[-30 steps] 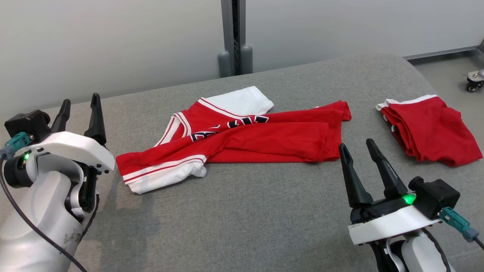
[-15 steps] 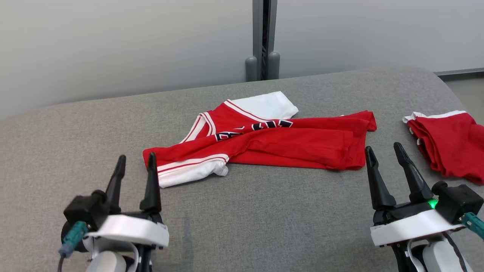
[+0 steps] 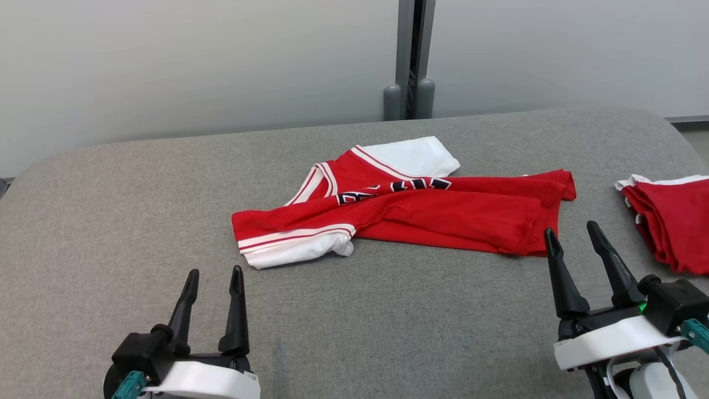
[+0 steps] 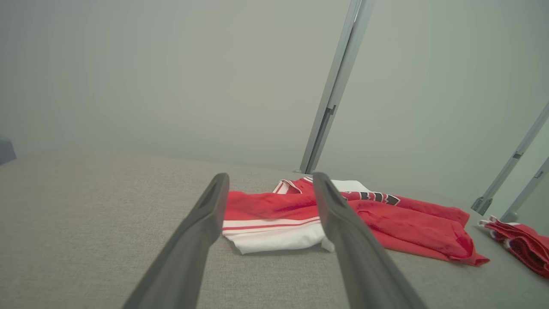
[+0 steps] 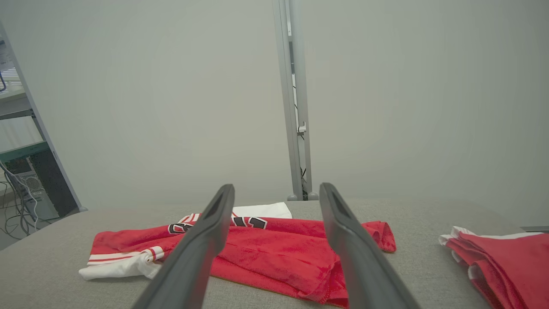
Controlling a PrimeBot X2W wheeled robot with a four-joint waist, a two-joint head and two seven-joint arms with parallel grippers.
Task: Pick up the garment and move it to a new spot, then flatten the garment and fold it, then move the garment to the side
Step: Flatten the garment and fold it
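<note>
While left gripper point(image 3: 215, 270) gapes, garment point(image 3: 443, 213) beyond, rightward, apart

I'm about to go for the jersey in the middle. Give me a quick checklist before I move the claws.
1. Left claw open and empty: ok.
2. Right claw open and empty: ok.
3. Red jersey lying on the grey surface, in neither claw: ok.
4. Jersey flat: not ok; it is creased and folded over itself, with one white sleeve bunched at its left end.
5. Second red garment apart from the jersey: ok.
6. Gap between the right claw's tips and the jersey's near hem: cannot tell.
</note>
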